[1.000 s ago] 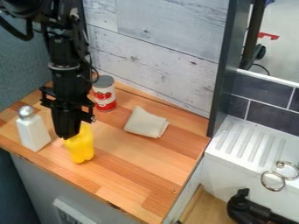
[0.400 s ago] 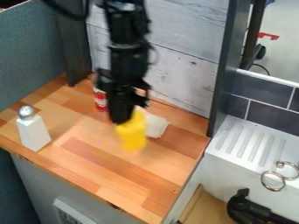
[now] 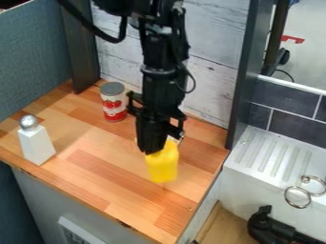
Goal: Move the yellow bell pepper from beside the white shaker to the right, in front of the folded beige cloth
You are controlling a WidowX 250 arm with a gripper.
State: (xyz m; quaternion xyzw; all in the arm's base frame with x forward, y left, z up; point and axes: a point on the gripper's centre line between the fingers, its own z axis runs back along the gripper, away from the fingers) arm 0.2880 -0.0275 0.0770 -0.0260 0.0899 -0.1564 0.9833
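wood-plank counter point(image 3: 115, 178) w/ whitewashed board wall point(image 3: 213, 76) behind & teal-grey panel point(image 3: 35, 57) at left. dark tiles point(image 3: 293, 126) on rt, above white ribbed sink unit point(image 3: 274, 152); pale floor point(image 3: 309, 62) beyond.

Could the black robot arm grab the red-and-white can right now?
Probably not: its tool seems full, holding the yellow bottle. The can stands nearby, nothing between, so an empty tool likely could.
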